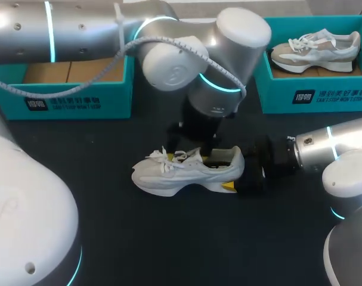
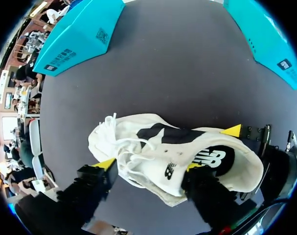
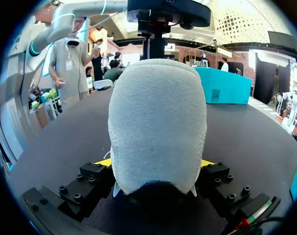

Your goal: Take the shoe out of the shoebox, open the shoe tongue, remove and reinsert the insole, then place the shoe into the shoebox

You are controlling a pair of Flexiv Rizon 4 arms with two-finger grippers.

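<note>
A white sneaker (image 1: 183, 173) stands upright on the black table, toe toward my left side. My right gripper (image 1: 245, 177) comes in from the right and is shut on its heel. In the right wrist view the grey heel (image 3: 158, 122) fills the space between the two yellow tips (image 3: 105, 162). My left gripper (image 1: 197, 155) hangs straight over the shoe. In its own view the left gripper (image 2: 149, 166) is open, one finger outside the laces (image 2: 131, 152), the other at the edge of the shoe's mouth by the tongue (image 2: 163, 169). The dark insole (image 2: 214, 159) shows inside.
A teal shoebox (image 1: 79, 98) with a bare cardboard floor stands at the back left. A second teal box (image 1: 324, 95) at the back right holds another sneaker (image 1: 315, 50). Black table lies open in front of the shoe.
</note>
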